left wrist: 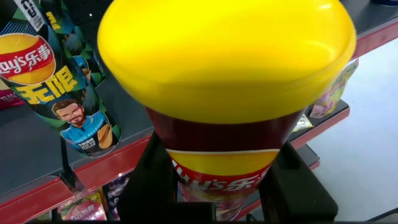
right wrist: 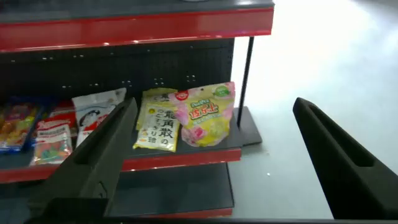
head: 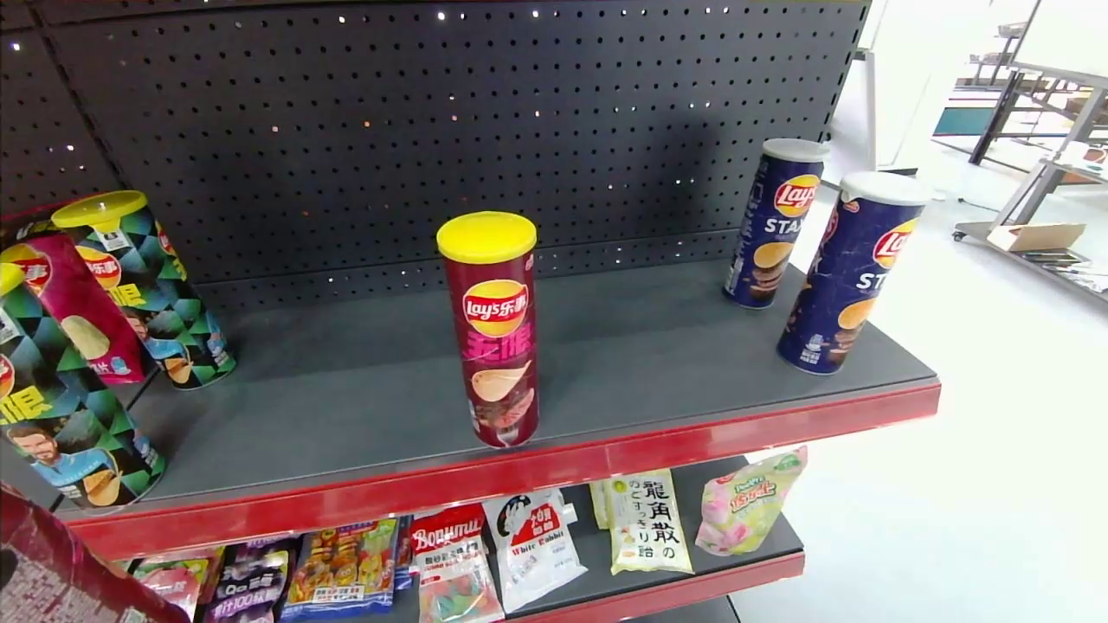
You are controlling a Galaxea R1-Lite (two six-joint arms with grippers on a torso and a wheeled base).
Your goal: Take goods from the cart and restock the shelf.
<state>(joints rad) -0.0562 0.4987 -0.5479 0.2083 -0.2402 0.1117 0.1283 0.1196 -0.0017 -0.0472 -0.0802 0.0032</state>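
Left wrist view — gripped red can (left wrist: 224, 163); green can (left wrist: 69, 99) near.

On the shelf (head: 363, 381), 1 red can (head: 491, 337) stands at the near edge, middle. Bare room opens on both sides of it, bounded by patterned cans (head: 147, 290) at left and 2 blue cans (head: 853, 277) at right.

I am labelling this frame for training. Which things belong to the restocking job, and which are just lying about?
Job: red can held in left gripper; upper shelf.
Just there: standing red can; two blue cans; patterned cans; snack bags on lower shelf; open right gripper.
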